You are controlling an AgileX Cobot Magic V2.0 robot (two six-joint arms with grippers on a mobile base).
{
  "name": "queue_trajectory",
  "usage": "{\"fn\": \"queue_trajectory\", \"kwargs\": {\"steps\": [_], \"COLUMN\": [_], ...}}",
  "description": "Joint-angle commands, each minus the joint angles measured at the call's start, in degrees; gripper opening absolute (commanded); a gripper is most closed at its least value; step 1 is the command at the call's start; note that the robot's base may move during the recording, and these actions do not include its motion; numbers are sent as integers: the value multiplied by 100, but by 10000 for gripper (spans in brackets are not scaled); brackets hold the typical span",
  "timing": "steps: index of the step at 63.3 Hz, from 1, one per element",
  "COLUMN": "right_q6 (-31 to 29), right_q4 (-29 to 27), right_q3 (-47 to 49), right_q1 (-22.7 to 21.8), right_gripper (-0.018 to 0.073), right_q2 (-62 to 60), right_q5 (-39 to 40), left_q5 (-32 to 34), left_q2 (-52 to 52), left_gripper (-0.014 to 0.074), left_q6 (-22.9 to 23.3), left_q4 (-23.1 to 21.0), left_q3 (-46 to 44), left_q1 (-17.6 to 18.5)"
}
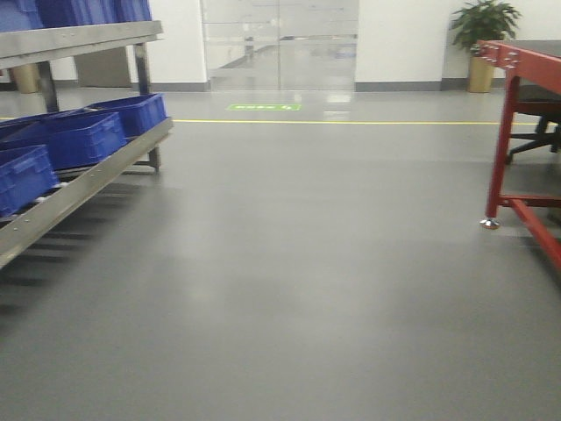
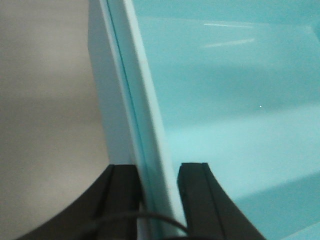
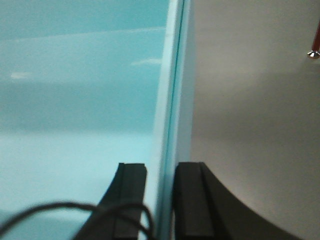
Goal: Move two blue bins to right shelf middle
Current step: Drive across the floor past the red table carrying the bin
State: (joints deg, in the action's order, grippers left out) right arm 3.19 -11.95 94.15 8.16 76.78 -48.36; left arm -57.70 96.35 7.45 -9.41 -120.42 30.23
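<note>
Both bin walls (image 2: 150, 125) run forward — left fingers (image 2: 122, 200), right fingers (image 3: 190, 200) clamping.

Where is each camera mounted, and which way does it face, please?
Front view: low, facing forward across the floor, shelf left, red frame right; no robot parts.
Left wrist: behind the left gripper, clamped on the wall of a bin; floor left.
Right wrist: behind the right gripper, clamped on a bin wall; floor right.
Shared: both wrist views show the bin's pale inside.
</note>
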Motion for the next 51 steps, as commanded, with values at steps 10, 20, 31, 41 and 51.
{"fn": "queue_trajectory", "kwargs": {"steps": [10,20,31,41,51], "right_q6": [15,15,15,15,15], "right_q4": [-509,-509,-509,-509,-509], "right_q3": [107,107,107,107,107], "right_q1": [50,50,50,50,50], "right_gripper": [-154,-154,-154,-154,-154], "right_q2": [-78,-78,-78,-78,-78], "right_q5": [648,648,648,648,648], "left_q5": [347,347,347,347,347], "left_q2": [-107,-107,-107,-107,-107], "left_gripper": [-111,-111,-111,-111,-111], "left_q6": [-134,-134,-134,-134,-134], "left_q4": [-786,-786,-786,-786,-786], "left_q3": [-130,-130,-130,-130,-130], "left_q1": [141,141,141,141,141]}}
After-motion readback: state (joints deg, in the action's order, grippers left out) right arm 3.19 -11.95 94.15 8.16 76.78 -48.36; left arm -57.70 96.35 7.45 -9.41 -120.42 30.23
